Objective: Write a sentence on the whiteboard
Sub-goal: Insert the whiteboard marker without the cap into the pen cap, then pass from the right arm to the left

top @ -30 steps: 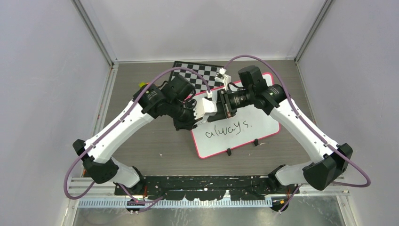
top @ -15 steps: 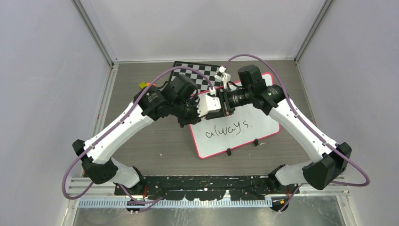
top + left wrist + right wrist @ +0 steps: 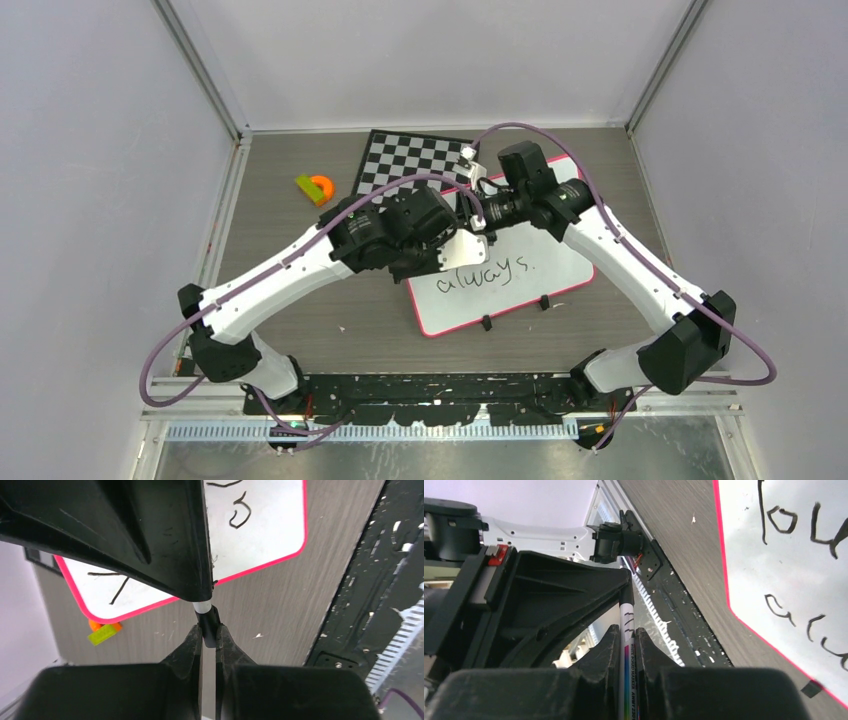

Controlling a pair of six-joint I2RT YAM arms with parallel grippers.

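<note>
While both arms are meeting above the whiteboard (image 3: pixel 540 285), which is lying flat on the table (image 3: pixel 330 300) toward 3 o'clock of centre, we are judging the writing to be done or nearly so. The sentence (image 3: pixel 488 272) is showing a lower line, "always.", closed with a full stop. The upper line is sitting under the wrists in the overhead view. The right wrist view is giving us only a few loops of it, so we are not vouching for every letter.

The right gripper (image 3: pixel 626 630) is pinching the marker (image 3: pixel 628 615) by its white barrel. The left gripper (image 3: pixel 208 630) is pinching the cap (image 3: pixel 209 622), the black piece at the marker's end, its fingers pressed nearly together. We are reading this as capping, with putting the marker down left to do.

A checkerboard (image 3: pixel 410 160) is lying at 11 o'clock of the whiteboard, at or just beside its far corner; we cannot tell if they overlap. An orange and green block (image 3: pixel 316 187) is sitting at 10 o'clock, well apart. Nothing is blocking the board; the two wrists and their purple cables (image 3: pixel 400 185) are crowding each other.
</note>
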